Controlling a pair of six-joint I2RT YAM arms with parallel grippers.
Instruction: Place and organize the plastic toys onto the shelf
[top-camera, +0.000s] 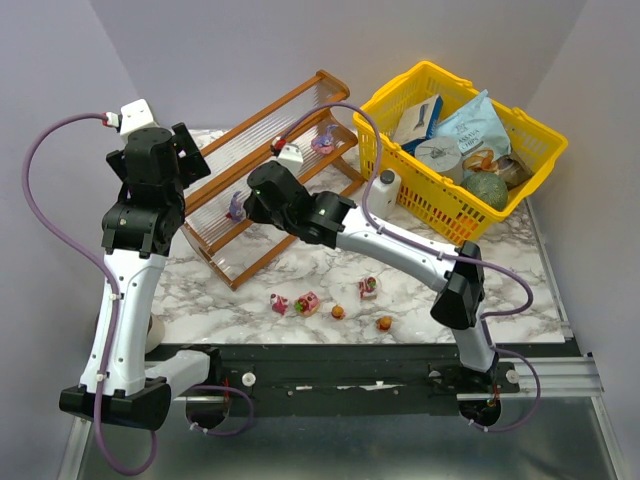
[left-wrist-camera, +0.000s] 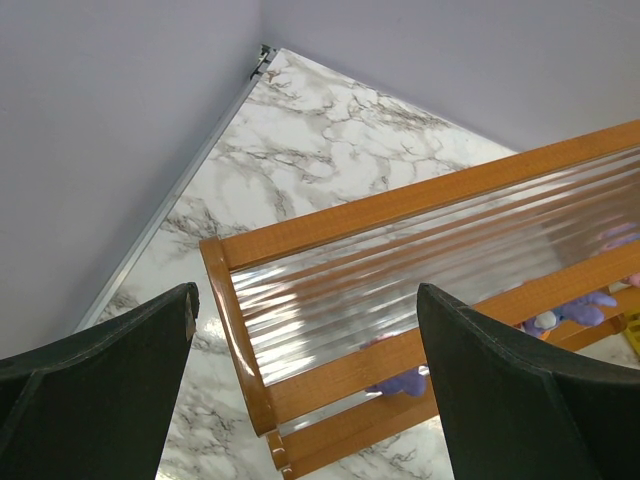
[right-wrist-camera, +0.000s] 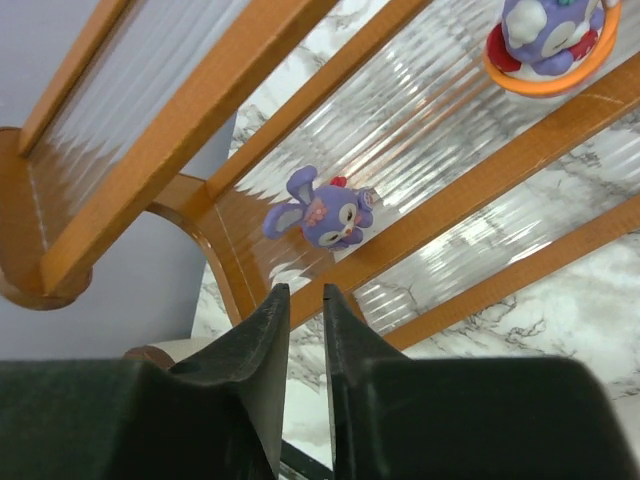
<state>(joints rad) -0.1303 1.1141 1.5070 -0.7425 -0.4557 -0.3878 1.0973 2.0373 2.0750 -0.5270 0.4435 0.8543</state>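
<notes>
a wooden stepped shelf (top-camera: 270, 112), a yellow basket (top-camera: 440, 197), a white bottle (top-camera: 384, 190) and five small plastic toys (top-camera: 307, 302) are being carried by the marble-patterned table (top-camera: 250, 300); a purple bunny figurine (right-wrist-camera: 325, 215) is being borne by a clear shelf tier.

Bright even overhead light, white glare streaks along the shelf (top-camera: 262, 135), soft faint shadows beneath the shelf, wrist views sharp at the shelf

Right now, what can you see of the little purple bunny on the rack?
The purple bunny is a tiny plastic figure with long ears, a pale face and a red bit on its head. It rests on a clear ribbed step of the wooden rack, near its curved end, seemingly against the front rail. Nothing grips it; the right gripper hangs nearby, empty.
</notes>
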